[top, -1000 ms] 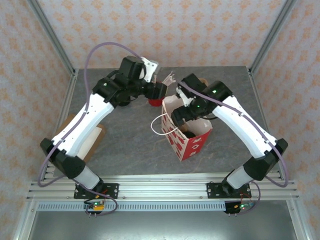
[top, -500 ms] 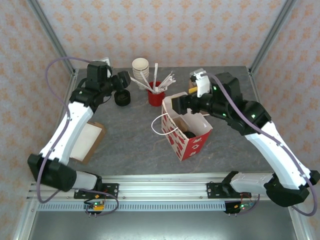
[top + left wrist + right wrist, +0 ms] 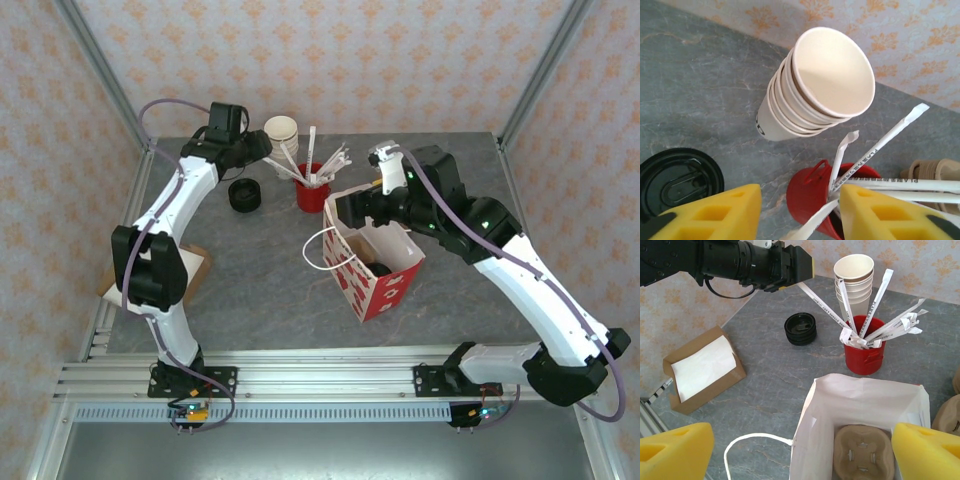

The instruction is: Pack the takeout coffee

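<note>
— Tool check, left side first: seeing the left tool (image 3: pixel 799 200) with yellow fingers (image 3: pixel 715 215) parted, pinching nothing?

— Yes. Parted, with a clear gap. Hanging just beside the stack of cream cups (image 3: pixel 810 95) and above the red bucket (image 3: pixel 865 357) of wrapped straws (image 3: pixel 880 145). Can see one straw crossing the gap in the left wrist view; cannot tell whether touching a pad.

— And the right tool (image 3: pixel 801 445)?

— Spread wide, gripping nothing. Poised over the back rim of the open paper bag (image 3: pixel 385 290), red with a white pattern, standing upright mid-table.

— Found the takeout coffee (image 3: pixel 381 268)?

— Down inside the bag. From above, showing only as a small dark round top low in the opening; cup body hidden by the bag wall, so not much more to tell.

— Anything else in there?

— Brown pulp cup carrier (image 3: pixel 862 450) on the bottom, seen from the right wrist. Outside, white cord handle (image 3: pixel 318 250) drooping off the bag's left side onto the table (image 3: pixel 260 300).

— Around the bucket?

— Stack of loose black lids (image 3: pixel 800 328) to its left, apart from it. Further left, near the table's edge, open cardboard box (image 3: pixel 702 367) with something flat and white inside.
</note>
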`<state>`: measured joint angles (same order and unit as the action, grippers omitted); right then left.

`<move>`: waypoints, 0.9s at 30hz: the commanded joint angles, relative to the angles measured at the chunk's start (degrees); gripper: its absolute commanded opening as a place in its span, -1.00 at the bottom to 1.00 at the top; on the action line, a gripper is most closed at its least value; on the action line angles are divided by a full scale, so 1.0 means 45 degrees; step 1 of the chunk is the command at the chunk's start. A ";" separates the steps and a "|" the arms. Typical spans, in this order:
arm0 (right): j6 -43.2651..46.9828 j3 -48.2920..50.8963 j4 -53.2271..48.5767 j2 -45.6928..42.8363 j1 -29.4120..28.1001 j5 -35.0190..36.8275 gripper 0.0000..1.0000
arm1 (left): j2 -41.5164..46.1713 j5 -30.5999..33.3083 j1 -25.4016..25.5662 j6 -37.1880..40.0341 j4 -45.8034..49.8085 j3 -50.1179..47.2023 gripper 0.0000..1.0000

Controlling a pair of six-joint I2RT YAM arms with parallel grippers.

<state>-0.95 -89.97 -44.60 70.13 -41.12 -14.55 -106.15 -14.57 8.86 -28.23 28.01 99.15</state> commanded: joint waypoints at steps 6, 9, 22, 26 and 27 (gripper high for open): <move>0.0065 0.0170 -0.0190 -0.0198 -0.0100 0.0283 0.83 | 0.0073 -0.0309 0.0000 0.0180 0.0457 0.0634 -0.55; 0.0051 0.0162 -0.0187 -0.0176 -0.0100 0.0283 0.83 | 0.0187 -0.0415 -0.0008 0.0179 0.0369 0.0431 -0.69; -0.0329 0.0017 -0.0372 -0.0398 -0.0101 0.1297 0.83 | 0.2865 0.0794 0.0161 0.1951 0.2865 0.1280 -0.99; -0.0725 -0.0283 -0.0609 -0.0445 -0.0090 0.3112 0.84 | 0.5313 0.1227 0.0546 0.2566 0.3276 0.0560 -1.00; -0.0849 -0.0399 -0.0756 -0.0442 -0.0080 0.3774 0.85 | 0.6036 0.1161 0.0737 0.2733 0.3288 0.0310 -1.00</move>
<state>-2.79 -89.73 -46.22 69.47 -41.12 -6.46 -87.50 -11.42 10.37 -19.75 39.79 101.65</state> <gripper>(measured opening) 0.922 0.052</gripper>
